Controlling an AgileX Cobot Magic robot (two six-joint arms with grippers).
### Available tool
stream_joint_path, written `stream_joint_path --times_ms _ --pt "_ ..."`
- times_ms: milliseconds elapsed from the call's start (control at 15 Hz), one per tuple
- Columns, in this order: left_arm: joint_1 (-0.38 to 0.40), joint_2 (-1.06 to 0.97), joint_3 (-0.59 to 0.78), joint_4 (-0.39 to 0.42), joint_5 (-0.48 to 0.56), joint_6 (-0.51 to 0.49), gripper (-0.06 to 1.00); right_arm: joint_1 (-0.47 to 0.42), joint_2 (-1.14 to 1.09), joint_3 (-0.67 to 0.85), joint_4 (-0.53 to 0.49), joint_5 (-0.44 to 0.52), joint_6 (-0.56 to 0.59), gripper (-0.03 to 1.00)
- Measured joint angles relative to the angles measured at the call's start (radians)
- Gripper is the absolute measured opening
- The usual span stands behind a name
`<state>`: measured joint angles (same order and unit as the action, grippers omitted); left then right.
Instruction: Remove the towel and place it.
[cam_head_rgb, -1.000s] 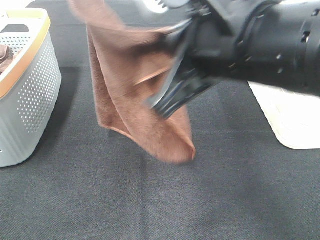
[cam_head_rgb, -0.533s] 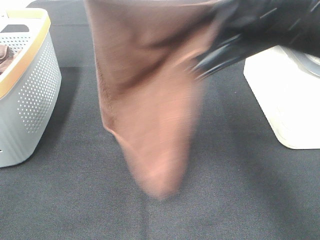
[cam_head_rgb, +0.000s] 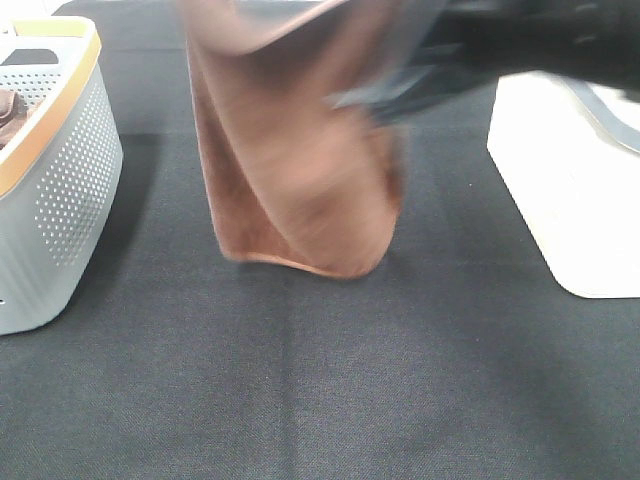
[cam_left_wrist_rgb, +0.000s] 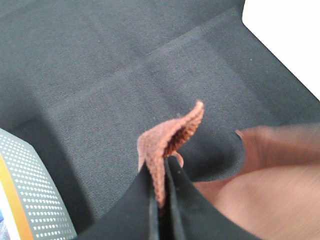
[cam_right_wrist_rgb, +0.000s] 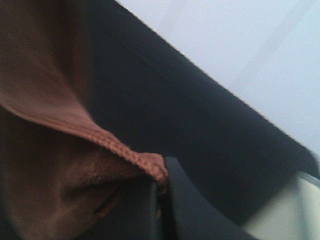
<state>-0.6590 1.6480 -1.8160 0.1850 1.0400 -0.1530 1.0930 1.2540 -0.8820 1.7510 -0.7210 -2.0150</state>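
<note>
- Hanging from both tools, the rust-brown square microfibre towel (cam_head_rgb: 300, 170) is clear of the basket and up over the middle of the black cloth-covered bench (cam_head_rgb: 300, 390).
- Left tool (cam_left_wrist_rgb: 160, 185): jaws pressed together on one hemmed corner, which pokes up between the black fingers. Firm pinch, no gap seen.
- Right tool (cam_right_wrist_rgb: 161, 200): the stitched hem runs straight into the jaw line, so it reads as clamped on the towel's other top corner. In the high view this tool (cam_head_rgb: 400, 90) is a dark smear at the towel's upper right.
- Key relation: the top edge runs side to side between the two tools and the body drops straight below them, long axis vertical, folded over itself. The lower fold is near the bench; contact cannot be told through the blur.
- The towel sits between the basket and the slab, apart from both. Neither arm is clearly nearer; they share the load.
- Judgement: placing calls for both tools to go down together and spread the top edge, or the fold will bunch.
- Grey perforated plastic basket with a tan rim (cam_head_rgb: 70, 180), on the left: a dark brown bunched cloth (cam_head_rgb: 8, 108) shows just inside.
- Cream-white flat slab (cam_head_rgb: 570, 190), on the right: a grey-rimmed object shows on it at the right edge of the view.
</note>
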Motion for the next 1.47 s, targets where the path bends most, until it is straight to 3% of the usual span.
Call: stream_joint_path --times_ms 200,400,600,733,800,1000,1133,1200,1267,1333,1467 --pt "0.0 0.0 0.0 0.004 0.0 0.0 0.0 0.0 0.001 0.0 -0.003 0.412 0.055 0.0" --pt "0.0 0.0 0.0 0.006 0.0 0.002 0.0 0.0 0.001 0.006 -0.005 0.677 0.096 0.0" --pt "0.0 0.0 0.0 0.006 0.0 0.003 0.0 0.0 0.001 0.065 -0.006 0.796 0.161 0.0" --pt "0.0 0.0 0.0 0.007 0.0 0.003 0.0 0.0 0.001 0.091 -0.006 0.812 0.198 0.0" --pt "0.0 0.0 0.0 0.007 0.0 0.003 0.0 0.0 0.001 0.139 -0.009 0.815 0.276 0.0" --pt "0.0 0.0 0.0 0.006 0.0 0.003 0.0 0.0 0.001 0.17 -0.141 0.861 0.44 0.0" --pt "0.0 0.0 0.0 -0.011 0.008 0.003 0.0 0.0 0.001 0.146 -0.329 0.953 0.599 0.0" --pt "0.0 0.0 0.0 -0.021 0.02 0.003 0.0 -0.001 0.0 0.124 -0.478 0.995 0.726 0.0" --pt "0.0 0.0 0.0 -0.031 0.032 0.003 0.0 -0.002 0.0 0.106 -0.665 1.026 0.912 0.0" --pt "0.0 0.0 0.0 -0.034 0.038 0.003 0.0 -0.002 0.0 0.098 -0.979 1.039 1.23 0.0" --pt "0.0 0.0 0.0 -0.038 0.04 0.003 0.0 -0.002 0.0 0.098 -1.411 1.07 1.713 0.0"
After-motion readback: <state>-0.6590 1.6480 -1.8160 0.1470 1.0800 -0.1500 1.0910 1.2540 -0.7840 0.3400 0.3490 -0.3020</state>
